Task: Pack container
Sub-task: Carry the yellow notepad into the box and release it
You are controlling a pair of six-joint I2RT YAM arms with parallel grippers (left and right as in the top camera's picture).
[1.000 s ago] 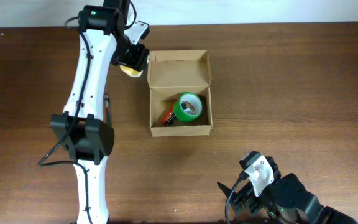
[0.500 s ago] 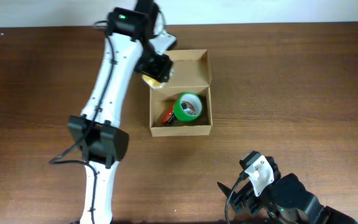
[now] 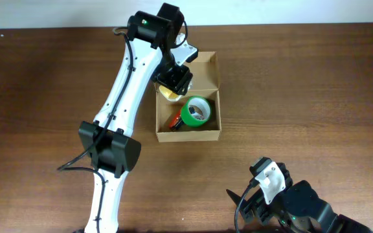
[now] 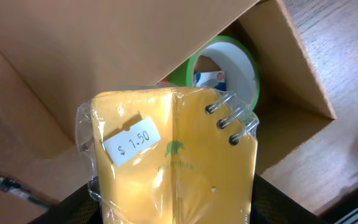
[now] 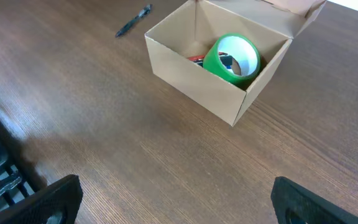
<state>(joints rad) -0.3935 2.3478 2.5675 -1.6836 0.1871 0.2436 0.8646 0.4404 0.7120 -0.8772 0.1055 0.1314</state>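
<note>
The tan cardboard container [image 3: 207,68] stands open at the table's middle back, its flap lid up at the far side. It also shows in the right wrist view [image 5: 191,93] and the left wrist view [image 4: 73,56]. Inside lie a green tape roll [image 3: 196,111] and a red item [image 3: 173,120]. My left gripper [image 3: 173,83] is shut on a yellow spiral notepad [image 4: 176,168] in clear wrap with a $1.50 tag, held over the box's far left corner. My right gripper [image 5: 176,202] is open and empty above bare table near the front right.
A dark pen [image 5: 132,22] lies on the table left of the box, partly under the left arm in the overhead view. The wooden table [image 3: 303,97] spreads to the right and left of the box.
My left arm has swung right, carrying the yellow notepad from outside the box's left wall to over the box's inside. The right arm has not moved.
</note>
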